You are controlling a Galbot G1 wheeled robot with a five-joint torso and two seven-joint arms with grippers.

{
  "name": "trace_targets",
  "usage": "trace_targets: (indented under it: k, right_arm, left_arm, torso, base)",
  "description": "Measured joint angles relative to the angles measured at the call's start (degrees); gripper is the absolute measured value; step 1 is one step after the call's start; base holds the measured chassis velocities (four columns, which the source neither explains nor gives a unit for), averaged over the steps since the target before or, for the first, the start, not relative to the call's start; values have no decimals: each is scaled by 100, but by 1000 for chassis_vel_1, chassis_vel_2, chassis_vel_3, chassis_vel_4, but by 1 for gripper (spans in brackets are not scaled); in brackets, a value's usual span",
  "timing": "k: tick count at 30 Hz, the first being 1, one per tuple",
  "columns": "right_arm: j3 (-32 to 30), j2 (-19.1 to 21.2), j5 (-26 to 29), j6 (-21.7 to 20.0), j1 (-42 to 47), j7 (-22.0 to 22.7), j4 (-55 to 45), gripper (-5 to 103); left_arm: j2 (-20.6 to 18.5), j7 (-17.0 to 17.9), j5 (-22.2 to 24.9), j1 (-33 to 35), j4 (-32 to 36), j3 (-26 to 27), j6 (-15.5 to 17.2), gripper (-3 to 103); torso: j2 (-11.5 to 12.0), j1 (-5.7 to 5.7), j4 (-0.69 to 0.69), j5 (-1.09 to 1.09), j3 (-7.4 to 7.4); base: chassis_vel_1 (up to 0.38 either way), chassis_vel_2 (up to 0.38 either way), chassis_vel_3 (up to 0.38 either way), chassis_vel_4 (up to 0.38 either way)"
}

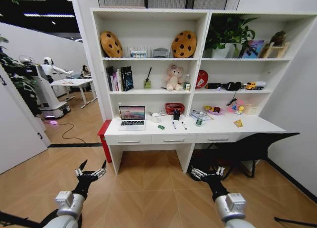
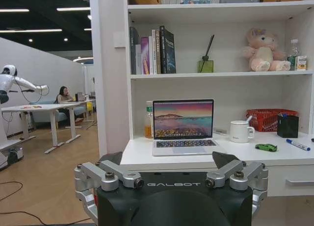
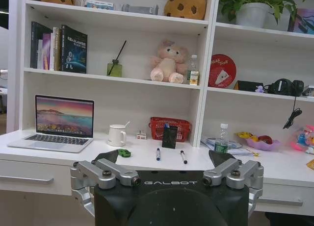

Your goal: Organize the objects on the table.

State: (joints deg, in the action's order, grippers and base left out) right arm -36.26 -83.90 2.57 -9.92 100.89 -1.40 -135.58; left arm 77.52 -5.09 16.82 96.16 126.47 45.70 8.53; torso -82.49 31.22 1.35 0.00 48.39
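1. standing off from the table (image 1: pixel 257 123), both arms low; nothing is grasped yet, so the task looks barely begun.
2. left gripper (image 1: pixel 90 169) and right gripper (image 1: pixel 207 172) are both spread and empty.
3. laptop (image 1: pixel 132 116) sits toward the table's left end, pens (image 1: pixel 178 124) mid-front, bottle (image 1: pixel 198 121) and yellow packet (image 1: pixel 238 123) rightward.
4. next move likely calls for closing in.
5. "galbot" reads on each wrist.

My right pincer (image 3: pixel 167 174) is open, facing the table (image 3: pixel 294 169).
On it I see an open laptop (image 3: pixel 57 124), a white mug (image 3: pixel 117 135) and two pens (image 3: pixel 158 154).
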Motion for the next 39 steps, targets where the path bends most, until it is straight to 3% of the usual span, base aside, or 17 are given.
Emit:
trace_targets:
  k: [27, 39]
  right_arm:
    - [-35, -4, 95, -6, -125, -84, 81, 100]
    - [-31, -3, 95, -1, -139, -125, 121, 100]
  left_arm:
    - [-37, 107, -218, -134, -139, -56, -116, 100]
    - [-44, 108, -219, -163, -128, -63, -71, 100]
  torso:
    - [-1, -2, 0, 0, 0]
    - [0, -1, 0, 1, 0]
  base:
    - [0, 0, 0, 0]
    - [-166, 160, 168, -154]
